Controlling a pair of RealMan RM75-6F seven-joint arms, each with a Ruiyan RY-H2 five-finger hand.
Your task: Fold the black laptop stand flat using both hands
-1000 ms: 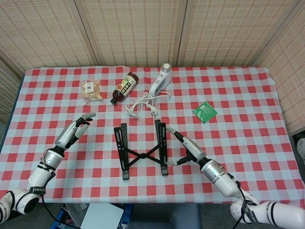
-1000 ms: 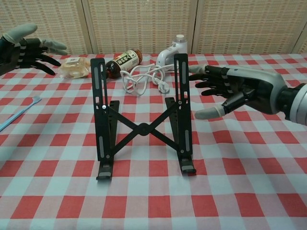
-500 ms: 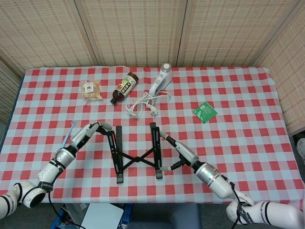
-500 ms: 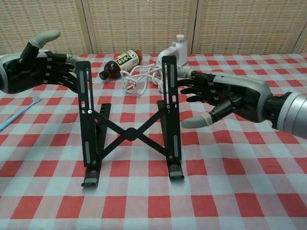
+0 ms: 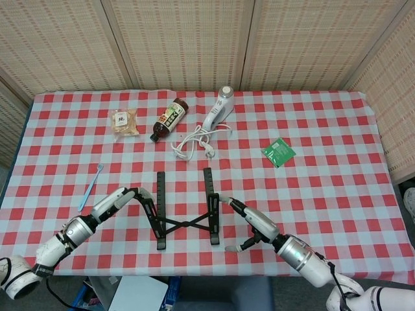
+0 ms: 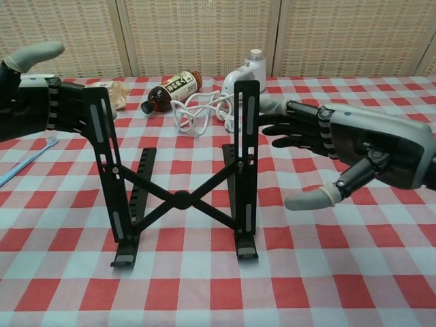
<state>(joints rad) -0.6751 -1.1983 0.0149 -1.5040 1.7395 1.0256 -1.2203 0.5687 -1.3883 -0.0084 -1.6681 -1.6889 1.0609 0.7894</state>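
Since a sec ago we've brought both hands in on the black laptop stand [image 6: 180,174], which now sits nearer the front edge of the table [image 5: 324,194] than it did, approx centre. Our left hand [image 6: 30,102] was well apart from the stand; now its fingers [image 6: 68,105] are up against the left upright, which leans outward vs. standing straight earlier. Thumb raised, fingers extended, not wrapped round anything we can see, so it looks like a pull toward us, no real grasp. Our right hand [image 6: 340,146] is spread open w/ fingertips [image 6: 272,103] at or just beside the right upright; thumb sticks out low, free. Contact there can't be confirmed from either view.

Meaning for the task: we judge the folding is only starting. The X-brace is still spread and both uprights are raised, so the stand isn't flat yet. Likely next: pull the uprights down toward us.

Containers: a brown bottle [image 5: 168,119] lies on its side at the back, cap on; contents can't be told. A snack packet [image 5: 124,122] sits left of it, looks sealed w/ sth pale inside. A green sachet [image 5: 278,152] lies off to the right, flat.
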